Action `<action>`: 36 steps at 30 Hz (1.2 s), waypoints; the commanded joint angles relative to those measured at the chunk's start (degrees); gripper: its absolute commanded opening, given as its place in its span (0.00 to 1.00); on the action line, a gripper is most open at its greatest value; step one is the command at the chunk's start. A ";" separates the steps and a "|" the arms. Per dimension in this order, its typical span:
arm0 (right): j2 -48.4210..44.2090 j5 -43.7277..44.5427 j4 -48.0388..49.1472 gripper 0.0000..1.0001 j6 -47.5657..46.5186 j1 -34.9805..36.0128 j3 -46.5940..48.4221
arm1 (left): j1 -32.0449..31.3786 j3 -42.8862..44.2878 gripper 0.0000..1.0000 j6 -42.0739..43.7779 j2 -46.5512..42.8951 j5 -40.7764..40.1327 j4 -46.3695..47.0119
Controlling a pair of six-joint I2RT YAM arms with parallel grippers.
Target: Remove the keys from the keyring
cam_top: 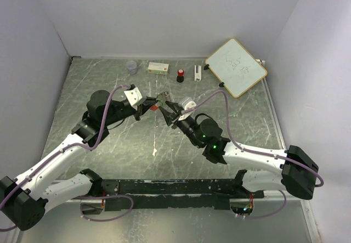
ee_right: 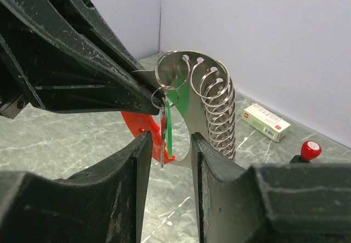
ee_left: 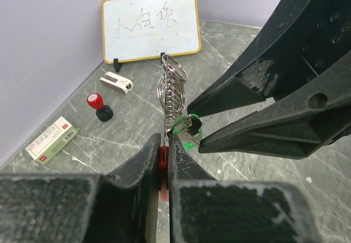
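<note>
Top view: we find the keyring (cam_top: 162, 96) over the table (cam_top: 98, 84) centre. Left wrist: the left gripper (ee_left: 163, 141) clamps the keyring; a twist could slip it. Right wrist: the right gripper (ee_right: 167, 144) straddles the green key (ee_right: 169, 128), jaws apart; closing may pinch the keyring instead.

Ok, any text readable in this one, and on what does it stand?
whiteboard: faint handwritten Chinese characters, possibly "大白兔", not certain.
white box: red and green print, too small to read.
Nothing else shows legible text.
</note>
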 commanded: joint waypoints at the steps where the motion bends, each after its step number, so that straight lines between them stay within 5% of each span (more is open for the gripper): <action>1: 0.96 -1.25 1.37 0.34 1.21 -0.31 0.93 | -0.51 0.87 0.07 0.50 -1.23 -1.09 1.92; 24: 4.42 -1.88 2.76 0.33 -1.21 -0.30 4.17 | -0.78 -0.07 0.07 -0.28 -2.23 0.18 2.46; 27: 4.80 -2.10 2.55 0.25 -1.21 -0.28 4.49 | -0.79 -0.19 0.07 -0.29 -2.29 -0.16 2.58; 31: 3.79 -3.09 -0.58 0.00 -1.67 -0.31 5.89 | -0.77 -1.02 0.07 -0.53 -1.77 -1.81 3.20; 36: 0.10 -3.09 -11.34 0.00 -0.07 -0.31 8.84 | -0.78 -1.54 0.07 -1.68 0.11 -7.58 3.84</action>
